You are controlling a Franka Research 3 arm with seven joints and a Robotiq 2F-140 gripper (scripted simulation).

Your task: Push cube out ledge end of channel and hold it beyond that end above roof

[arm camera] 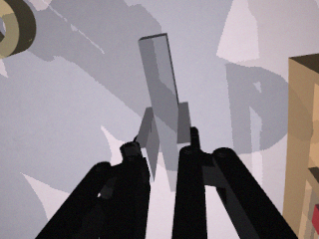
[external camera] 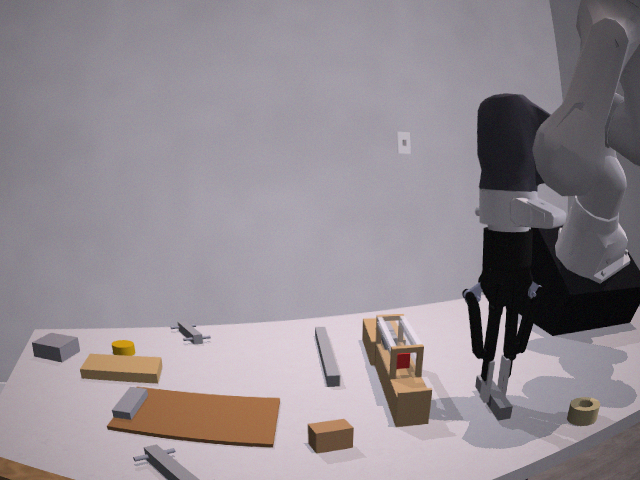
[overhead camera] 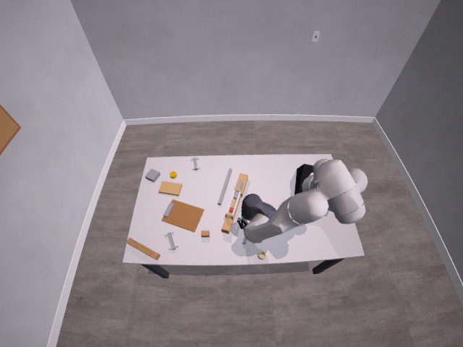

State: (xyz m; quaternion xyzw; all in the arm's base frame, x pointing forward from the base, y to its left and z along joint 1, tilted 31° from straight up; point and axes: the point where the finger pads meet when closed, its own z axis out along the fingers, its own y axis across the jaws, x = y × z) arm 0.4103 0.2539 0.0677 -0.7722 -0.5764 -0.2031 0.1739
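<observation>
The wooden channel (overhead camera: pixel 226 226) (external camera: pixel 412 408) (arm camera: pixel 300 100) stands left of my gripper, with posts and pale rails as its roof. The red cube (overhead camera: pixel 231 210) (external camera: pixel 402 360) is inside it, just behind the near portal. The near ledge looks shorter than the far one; its lip is hard to make out. My gripper (overhead camera: pixel 241 223) (external camera: pixel 495 396) (arm camera: pixel 169 119) points down beside the channel and is shut on a short grey bar (overhead camera: pixel 244 239) (external camera: pixel 502 408) (arm camera: pixel 159 70). The bar is at table level; whether it touches the table is unclear.
A tan ring (overhead camera: pixel 262 252) (external camera: pixel 583 413) lies near the front edge, right of the gripper. A long grey bar (overhead camera: pixel 224 186) (external camera: pixel 327 356) lies left of the channel. A small brown block (overhead camera: pixel 205 233) (external camera: pixel 330 436) and an orange-brown board (overhead camera: pixel 187 215) (external camera: pixel 217 418) are further left.
</observation>
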